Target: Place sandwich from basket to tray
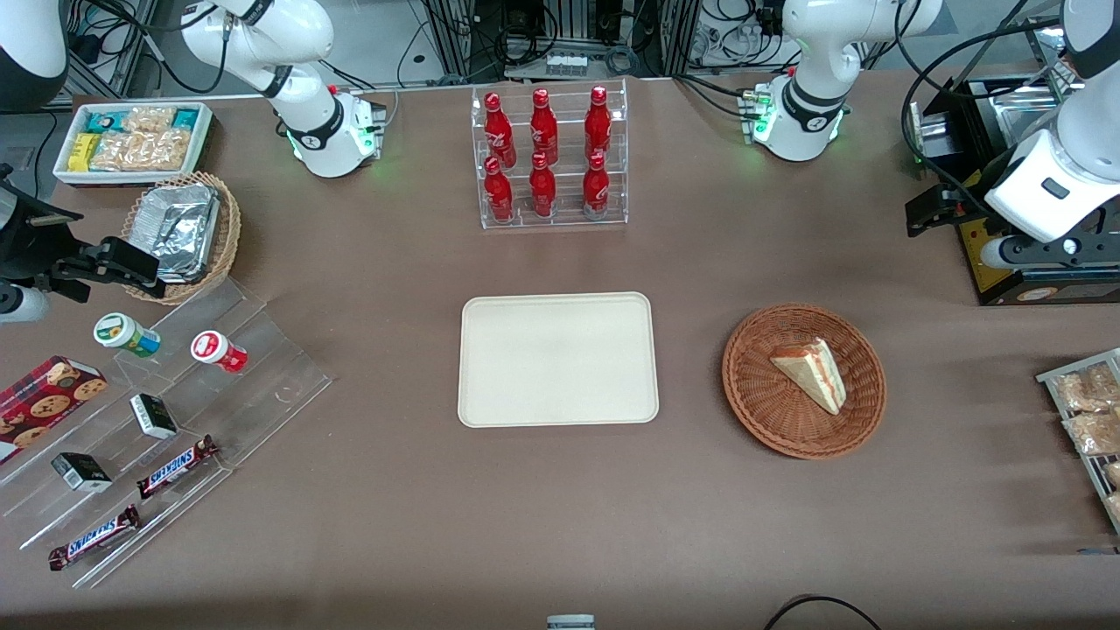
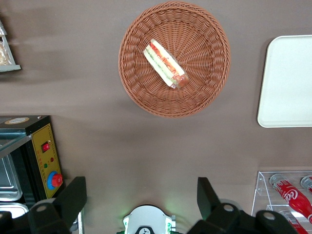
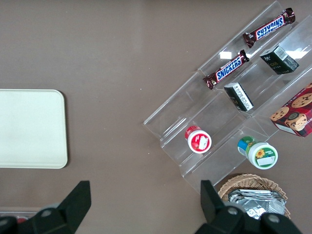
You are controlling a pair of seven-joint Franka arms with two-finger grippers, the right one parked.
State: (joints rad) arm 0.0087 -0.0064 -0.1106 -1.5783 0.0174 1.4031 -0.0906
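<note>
Sandwich [image 1: 811, 374] is what I'm after, and my jaws are nowhere near it: the gripper [image 2: 141, 200] hangs high above bare bench, its two dark fingers [image 2: 73, 197] spread wide apart with nothing between them. In the front view the gripper [image 1: 941, 210] sits up at the working arm's end of the bench, next to a black box with a yellow panel [image 1: 1015, 271].

Looking down from the wrist, I see the sandwich lying inside the basket [image 2: 204, 92], on its woven floor a little off centre, its red, orange and green filling edge turned up toward the camera. The basket rests flat on the brown bench [image 1: 560, 516], nearer the front camera than the gripper.

Beside the basket, toward the parked arm's end, lies the tray [image 1: 490, 402], flat, with a gap of bare bench between them. Farther from the front camera than the tray stands a clear rack of red bottles [image 1: 547, 157]. At the bench edge on the working arm's end, a rack of snack packets [image 1: 1089, 420] shows partly.
</note>
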